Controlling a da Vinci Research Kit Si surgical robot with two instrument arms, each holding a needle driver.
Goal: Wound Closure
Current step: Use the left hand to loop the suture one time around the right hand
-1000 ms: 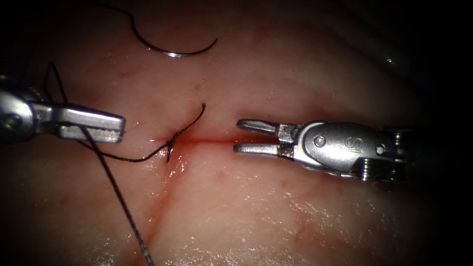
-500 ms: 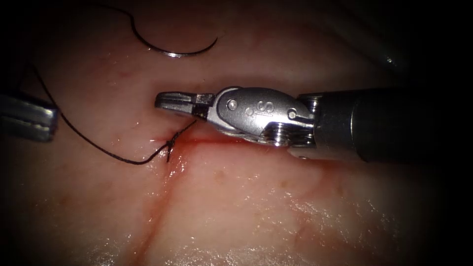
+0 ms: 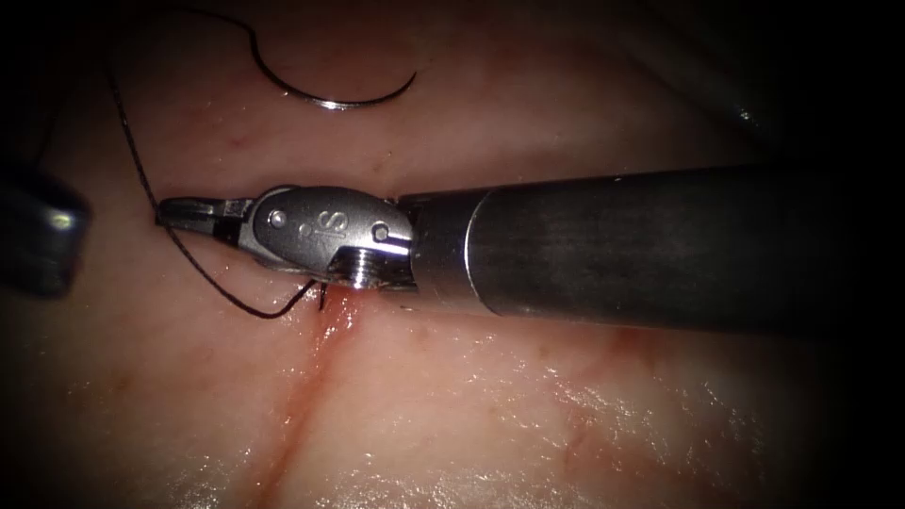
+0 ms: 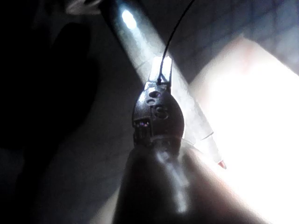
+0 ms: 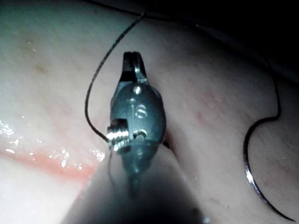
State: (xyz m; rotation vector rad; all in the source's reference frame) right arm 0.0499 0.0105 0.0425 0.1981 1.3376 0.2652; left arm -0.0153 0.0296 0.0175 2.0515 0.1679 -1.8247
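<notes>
- In the endoscope view the right tool (image 3: 179,211) reached across the cut (image 3: 316,363) to its left side, jaws drawn together at the thread (image 3: 141,179); whether they actually gripped the strand could not be told there.
- The right wrist view showed the same jaws (image 5: 132,60) nearly together, with the thread (image 5: 93,84) curving past beside them rather than plainly between them.
- The left tool (image 3: 42,236) sat dim at the endoscope view's left edge, its jaws not readable there.
- The left wrist view gave what that one lacked: the left tool (image 4: 161,70) closed on the thread (image 4: 175,28), which ran up out of its tip.
- The needle (image 3: 325,90) lay free on the tissue (image 3: 528,396), well apart from both tools, held by neither and not in the tissue; its curve showed in the right wrist view too (image 5: 254,182).
- The knot (image 3: 322,294) sat at the cut, partly covered by the right tool's wrist, with red fluid (image 3: 330,325) beside it.
</notes>
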